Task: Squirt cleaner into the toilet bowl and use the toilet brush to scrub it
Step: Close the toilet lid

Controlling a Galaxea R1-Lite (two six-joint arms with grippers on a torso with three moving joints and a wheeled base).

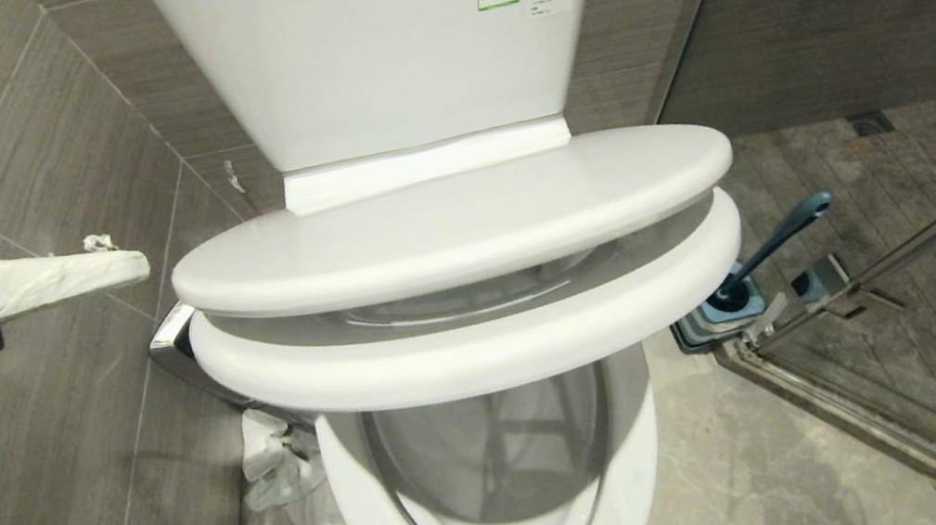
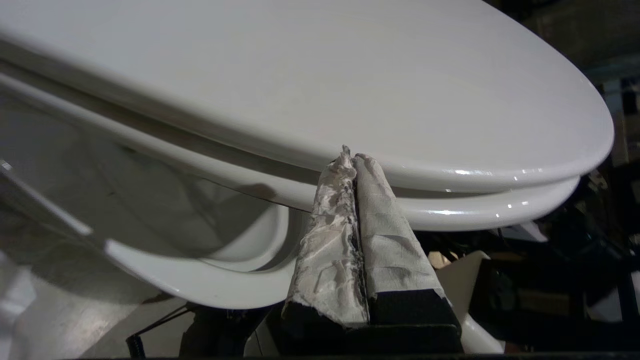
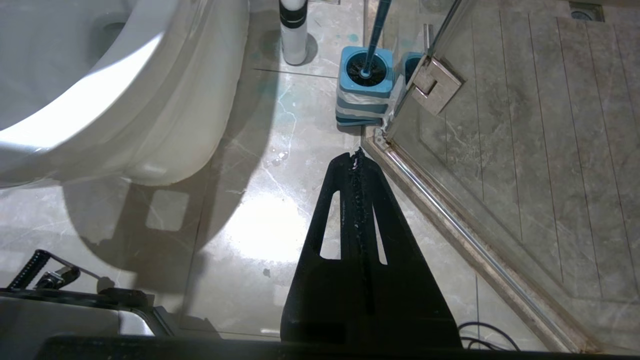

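Note:
The white toilet bowl [image 1: 353,497] stands in front of me. Its lid [image 1: 452,218] and seat [image 1: 473,351] both hang partly raised over it. My left gripper [image 1: 140,266] is shut, its paper-wrapped fingers [image 1: 39,281] level and pointing at the left edge of the lid, a short gap away. In the left wrist view the left gripper [image 2: 350,152] sits just before the rims of lid [image 2: 300,75] and seat [image 2: 475,207]. The blue toilet brush [image 1: 779,237] stands in its holder [image 3: 366,75] on the floor at the right. My right gripper [image 3: 356,152] hangs shut and empty above the floor, short of the holder. I cannot pick out the cleaner for certain.
A white cylinder with black bands [image 3: 293,30] stands on the floor by the bowl's base. The glass shower door [image 1: 901,269] and its metal hinge [image 3: 435,82] close off the right. Crumpled paper [image 1: 274,462] lies left of the bowl. The tank [image 1: 395,39] rises behind.

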